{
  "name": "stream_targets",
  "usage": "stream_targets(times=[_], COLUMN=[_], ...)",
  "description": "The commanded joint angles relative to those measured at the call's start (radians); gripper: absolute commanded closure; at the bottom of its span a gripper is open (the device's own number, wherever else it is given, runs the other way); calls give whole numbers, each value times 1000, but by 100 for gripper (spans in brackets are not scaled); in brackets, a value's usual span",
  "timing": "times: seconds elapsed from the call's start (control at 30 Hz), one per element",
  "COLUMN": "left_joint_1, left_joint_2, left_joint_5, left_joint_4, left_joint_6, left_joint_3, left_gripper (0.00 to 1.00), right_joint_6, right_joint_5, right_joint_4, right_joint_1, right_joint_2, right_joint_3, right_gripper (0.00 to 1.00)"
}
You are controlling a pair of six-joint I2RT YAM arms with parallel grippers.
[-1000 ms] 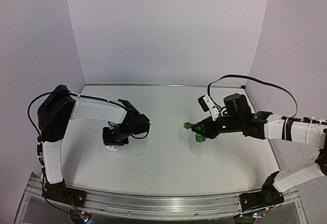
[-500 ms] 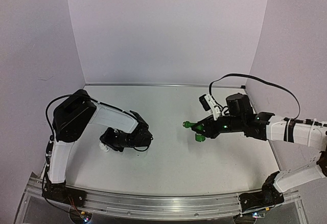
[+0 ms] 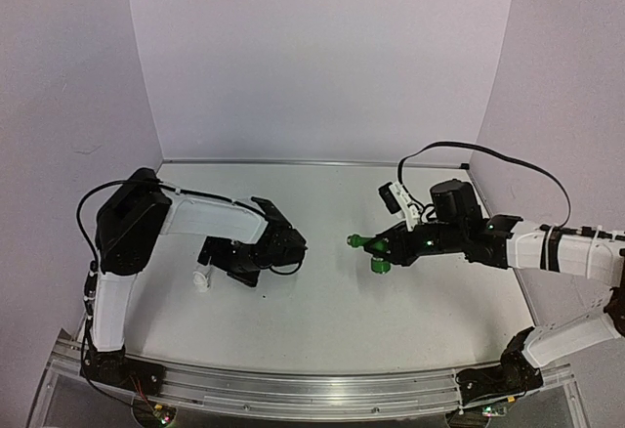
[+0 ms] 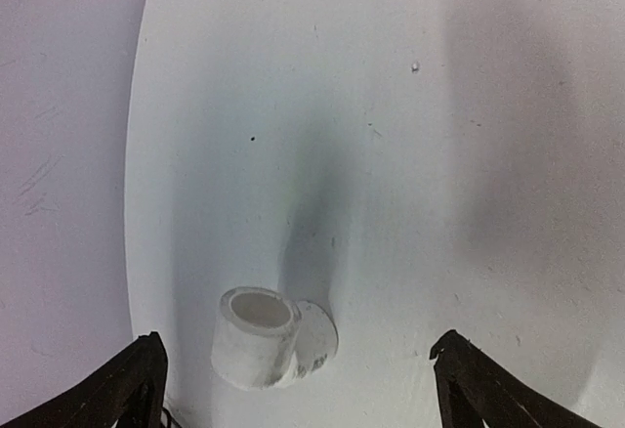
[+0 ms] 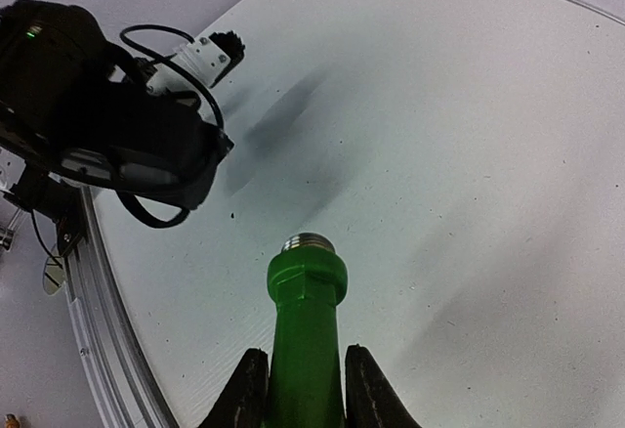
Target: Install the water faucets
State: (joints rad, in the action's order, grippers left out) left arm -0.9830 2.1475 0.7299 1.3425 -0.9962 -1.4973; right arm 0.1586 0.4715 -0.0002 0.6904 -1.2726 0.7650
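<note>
- The left claw [image 4: 301, 340] is open wide. Its two dark fingers [image 4: 132, 384] sit far apart at the bottom corners of the left wrist view.
- The white fitting [image 4: 252, 342] sits on the worktop [image 3: 322, 321] in the gap in front of those fingers. It is closer to one finger than the other, and neither finger touches it.
- The fitting is a short white tube with a round hole facing up and away. A flat round bit sticks out beside it. It looks tipped a little, but the view is too blurry to be sure.
- The fitting is near the left edge of the worktop, close to the wall.
- The right claw [image 5: 305, 389] is closed on the green tap [image 5: 306, 311], with one finger on each side of its stem.
- The tap's silvery round end [image 5: 308, 243] sticks out past the claw and points across the worktop to the left arm.
- In the top view the tap is near the middle of the worktop, well apart from the fitting.
</note>
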Motion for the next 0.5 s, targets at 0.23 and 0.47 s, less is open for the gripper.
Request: stream_targets(times=[0.23,0.47], left_joint_1=[301,496], left_joint_2=[-741,-718], left_joint_5=[-735,-968], left_joint_4=[-390,-439], left_joint_6=[167,370], left_joint_3=[367,494], left_gripper=[2,0], right_joint_6=[15,18], right_joint_5=[58,81], right_joint_4=[48,48], right_joint_1=[5,5], right_joint_2=[-49,-76], right_joint_3=[72,99], right_gripper=[100,100])
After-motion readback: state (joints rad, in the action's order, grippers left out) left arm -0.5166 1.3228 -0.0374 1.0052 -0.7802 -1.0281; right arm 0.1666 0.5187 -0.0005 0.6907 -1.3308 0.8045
